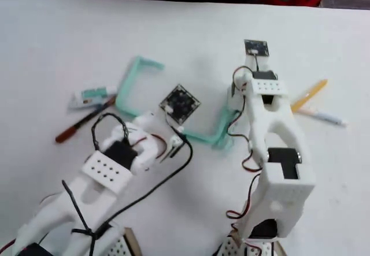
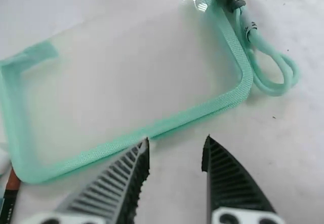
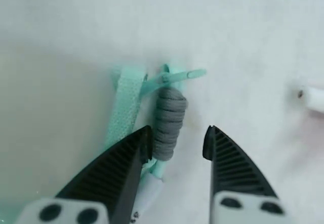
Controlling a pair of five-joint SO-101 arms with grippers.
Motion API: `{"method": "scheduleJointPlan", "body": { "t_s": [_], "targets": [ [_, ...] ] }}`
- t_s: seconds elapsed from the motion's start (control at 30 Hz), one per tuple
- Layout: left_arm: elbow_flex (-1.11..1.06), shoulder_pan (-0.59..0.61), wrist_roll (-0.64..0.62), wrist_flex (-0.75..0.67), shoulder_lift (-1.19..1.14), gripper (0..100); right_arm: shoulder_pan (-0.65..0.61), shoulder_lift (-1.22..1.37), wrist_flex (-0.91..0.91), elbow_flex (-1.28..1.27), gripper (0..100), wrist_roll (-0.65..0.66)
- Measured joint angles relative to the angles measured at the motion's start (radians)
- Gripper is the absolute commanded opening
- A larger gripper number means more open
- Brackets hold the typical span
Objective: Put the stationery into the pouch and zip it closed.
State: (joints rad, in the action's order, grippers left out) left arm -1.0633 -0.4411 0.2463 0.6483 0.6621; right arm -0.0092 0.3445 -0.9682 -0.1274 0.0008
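Note:
The clear pouch [image 1: 173,94] with a mint green rim lies flat mid-table. My left gripper [image 2: 174,145] is open, its tips just short of the pouch's near edge [image 2: 152,130]. My right gripper [image 3: 177,133] is open at the pouch's corner, its fingers on either side of the grey-wrapped zipper pull [image 3: 169,115]. The pull's mint cord loop [image 2: 273,72] trails off that corner. A red-brown pen [image 1: 84,120] and a small white and green item [image 1: 89,97] lie left of the pouch. A yellow pen [image 1: 309,94] and a white pen [image 1: 324,117] lie to the right.
The right arm [image 1: 272,129] stands over the pouch's right corner and the left arm [image 1: 110,166] crosses the near left of the white table [image 1: 58,42]. Black cables [image 1: 167,175] hang between them. The table's far edge runs along the top.

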Motion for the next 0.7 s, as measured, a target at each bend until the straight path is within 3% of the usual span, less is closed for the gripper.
{"method": "scheduleJointPlan", "body": {
  "t_s": [0.4,0.63,0.7],
  "targets": [
    [-0.029,0.0,0.0,-0.058,0.0,18,-0.031,0.005,0.009,0.015,16.8,0.0],
    [-0.029,0.0,0.0,-0.058,0.0,18,-0.031,0.123,0.002,0.086,1.7,-0.002],
    [-0.029,0.0,0.0,-0.058,0.0,18,-0.031,0.16,-0.037,0.143,2.4,-0.002]
  ]
}}
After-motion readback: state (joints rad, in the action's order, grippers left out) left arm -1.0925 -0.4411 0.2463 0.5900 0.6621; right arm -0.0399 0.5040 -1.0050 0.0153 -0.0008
